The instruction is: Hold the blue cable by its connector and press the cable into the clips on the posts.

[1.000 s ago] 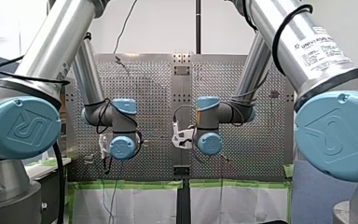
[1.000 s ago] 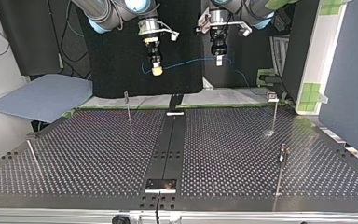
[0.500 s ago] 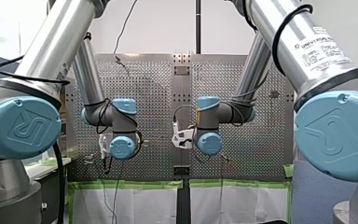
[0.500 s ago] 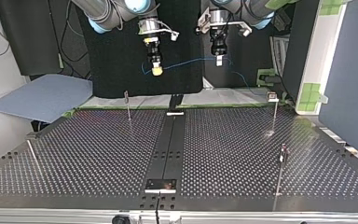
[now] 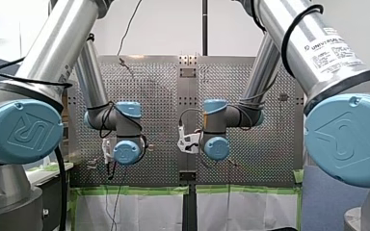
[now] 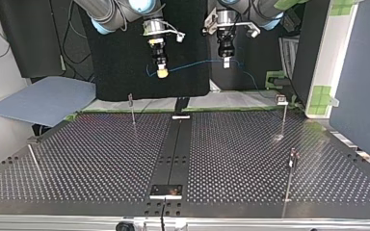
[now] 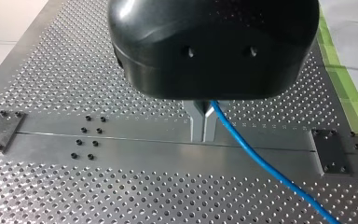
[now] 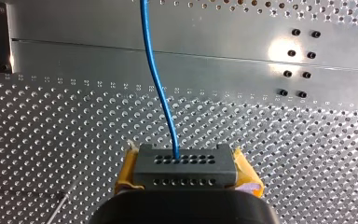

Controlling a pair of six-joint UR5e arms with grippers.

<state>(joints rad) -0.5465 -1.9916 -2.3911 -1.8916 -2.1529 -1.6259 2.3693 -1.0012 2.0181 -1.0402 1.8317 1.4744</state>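
The perforated surface point(image 6: 101, 159) carries thin posts point(image 6: 133, 111), and I have both arms hanging well above it. My right gripper point(image 8: 186, 163) has its yellow-padded fingers point(image 8: 128, 169) clamped on the dark connector point(image 8: 185, 175). My left gripper point(image 7: 203, 133) has its metal fingers pinched closed on the blue cable point(image 7: 261, 163). The cable runs in a shallow curve between the two grippers, up off the surface and apart from every post.

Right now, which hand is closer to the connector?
Right. My right hand grips the connector itself; my left hand pinches the cable further along, apart from the connector.
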